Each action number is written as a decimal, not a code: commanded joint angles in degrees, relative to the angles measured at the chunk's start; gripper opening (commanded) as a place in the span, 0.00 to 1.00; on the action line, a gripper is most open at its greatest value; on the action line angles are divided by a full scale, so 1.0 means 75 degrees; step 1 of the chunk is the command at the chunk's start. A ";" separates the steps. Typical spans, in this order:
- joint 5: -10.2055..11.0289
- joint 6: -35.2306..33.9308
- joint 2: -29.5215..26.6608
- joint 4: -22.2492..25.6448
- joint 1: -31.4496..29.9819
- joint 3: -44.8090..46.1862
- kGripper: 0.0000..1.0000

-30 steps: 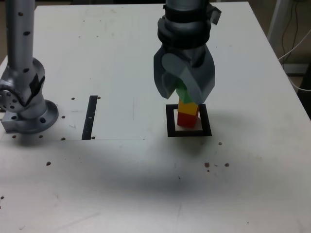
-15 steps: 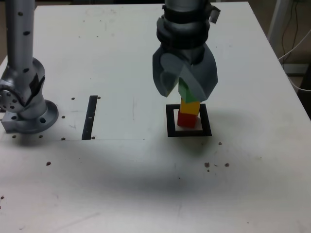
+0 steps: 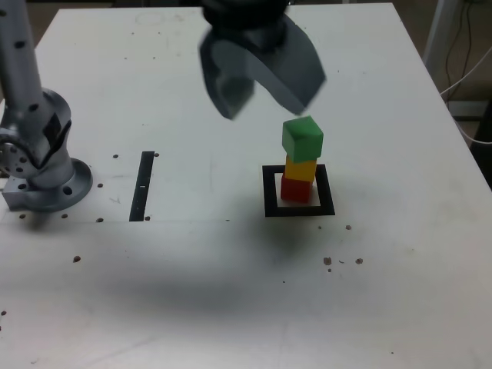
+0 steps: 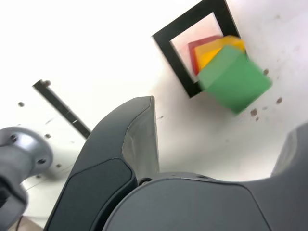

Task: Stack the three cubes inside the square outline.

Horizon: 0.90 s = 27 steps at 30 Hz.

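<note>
Square outline (image 3: pixel 299 210), centre-right of exterior view, holds stack: red cube (image 3: pixel 296 187) at bottom, yellow cube (image 3: pixel 300 167), green cube (image 3: pixel 302 137) on top. Gripper (image 3: pixel 261 83) up-left of stack, jaws spread, empty.

My arm's hand (image 3: pixel 261 73) is dark blue-grey, two broad curved shells with smooth matte faces and a paler bevelled inner edge, seen close in the wrist view (image 4: pixel 144 192); the base (image 3: pixel 38 165) is silver-grey metal, a rounded joint housing on a round flange dotted with small dark screw holes; a black patch sits on the housing; the upright link (image 3: pixel 19 46) is a silver tube dotted with dark screw holes.
</note>
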 commanded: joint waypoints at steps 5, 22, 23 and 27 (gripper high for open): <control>0.0018 -0.0088 -0.0760 0.0397 0.0181 0.0729 1.00; -0.0546 -0.1483 -0.2301 -0.0866 0.0626 0.4141 1.00; -0.0543 -0.1568 -0.2320 -0.0854 0.0633 0.4194 1.00; -0.0482 -0.1958 -0.2343 -0.0787 0.0661 0.4387 1.00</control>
